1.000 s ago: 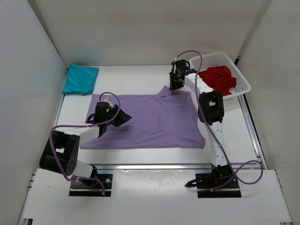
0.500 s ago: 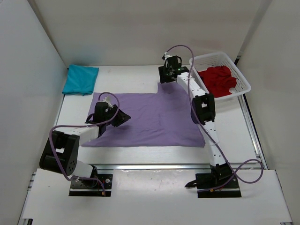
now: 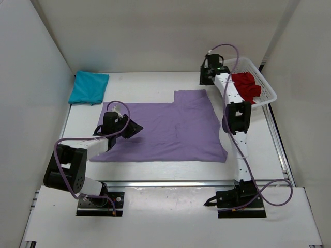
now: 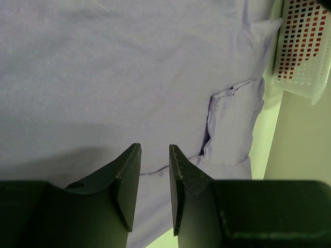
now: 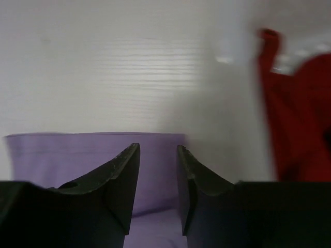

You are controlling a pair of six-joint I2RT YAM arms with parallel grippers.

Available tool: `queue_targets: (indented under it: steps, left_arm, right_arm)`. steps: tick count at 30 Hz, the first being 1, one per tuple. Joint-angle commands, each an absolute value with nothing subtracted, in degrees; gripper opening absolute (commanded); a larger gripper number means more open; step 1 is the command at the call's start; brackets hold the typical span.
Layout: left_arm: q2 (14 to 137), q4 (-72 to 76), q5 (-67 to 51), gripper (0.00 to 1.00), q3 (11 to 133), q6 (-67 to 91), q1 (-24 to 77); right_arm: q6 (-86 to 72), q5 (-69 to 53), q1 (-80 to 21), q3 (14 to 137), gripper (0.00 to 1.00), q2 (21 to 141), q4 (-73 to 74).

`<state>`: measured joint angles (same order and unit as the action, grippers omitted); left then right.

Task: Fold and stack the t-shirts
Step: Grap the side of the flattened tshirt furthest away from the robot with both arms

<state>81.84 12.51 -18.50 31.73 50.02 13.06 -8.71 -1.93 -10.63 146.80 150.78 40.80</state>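
Observation:
The lavender t-shirt (image 3: pixel 170 129) lies spread flat across the middle of the table. My left gripper (image 3: pixel 137 127) hovers low over its left part, jaws a little apart and empty (image 4: pixel 154 147), with lavender cloth (image 4: pixel 129 67) beneath. My right gripper (image 3: pixel 207 78) is at the far edge, just past the shirt's far right sleeve, open and empty (image 5: pixel 158 147). Lavender cloth (image 5: pixel 77 155) shows below its fingers. The dark red t-shirt (image 3: pixel 247 85) is bunched in the basket and shows blurred (image 5: pixel 300 113) in the right wrist view. The teal t-shirt (image 3: pixel 89 88) lies folded at the far left.
The white mesh basket (image 3: pixel 269 90) stands at the far right corner, close to my right gripper, and shows at the top right (image 4: pixel 305 51) of the left wrist view. White walls close in the table on the left, far and right sides.
The right gripper opened and let go of the lavender shirt's far edge, which now lies flat. It then swung right toward the basket. The left arm has stayed put.

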Motion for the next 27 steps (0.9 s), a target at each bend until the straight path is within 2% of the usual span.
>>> queue_targets:
  steps: [1, 9, 12, 27]
  left_arm:
    - [80.33, 14.32, -18.19, 0.39, 33.66, 50.18, 12.39]
    - [80.42, 13.98, -18.45, 0.39, 32.96, 49.31, 11.78]
    - [80.86, 14.85, -18.9, 0.39, 32.61, 50.27, 11.6]
    - [82.0, 15.21, -17.94, 0.39, 34.28, 50.19, 11.51]
  right_arm:
    - [-10.46, 1.39, -8.0, 149.23, 0.33, 150.37, 45.79]
    - [-11.43, 0.79, -7.29, 148.62, 0.39, 153.28, 43.42]
    - [-11.52, -2.19, -7.47, 148.54, 0.37, 154.07, 43.68]
    - [-12.83, -1.67, -7.3, 148.09, 0.39, 155.56, 42.01]
